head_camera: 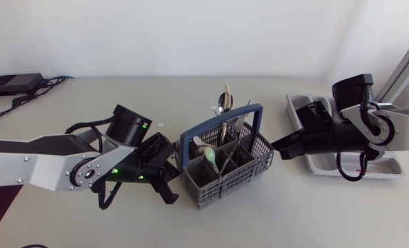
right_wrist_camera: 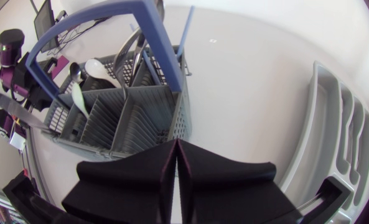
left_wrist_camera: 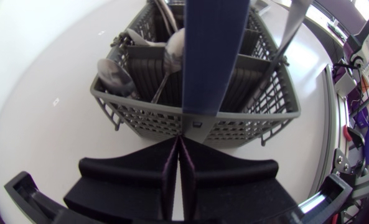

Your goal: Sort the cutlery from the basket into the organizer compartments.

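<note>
A grey cutlery basket [head_camera: 240, 164] with a blue handle [head_camera: 221, 124] stands mid-table, holding several spoons [head_camera: 209, 156] and other cutlery. The grey organizer tray [head_camera: 299, 105] lies at the right, half hidden under my right arm. My left gripper [head_camera: 177, 161] is shut and empty, its tips almost at the basket's left wall. In the left wrist view the gripper [left_wrist_camera: 179, 139] meets the basket [left_wrist_camera: 140, 118] just below the handle [left_wrist_camera: 212, 50]. My right gripper [head_camera: 276, 149] is shut and empty beside the basket's right side. In the right wrist view the gripper [right_wrist_camera: 176, 143] is by a basket [right_wrist_camera: 128, 121] corner, with the organizer [right_wrist_camera: 343, 124] beside it.
A black box with cables [head_camera: 14, 84] sits at the far left back of the table. Bare tabletop lies in front of the basket and behind it on the left.
</note>
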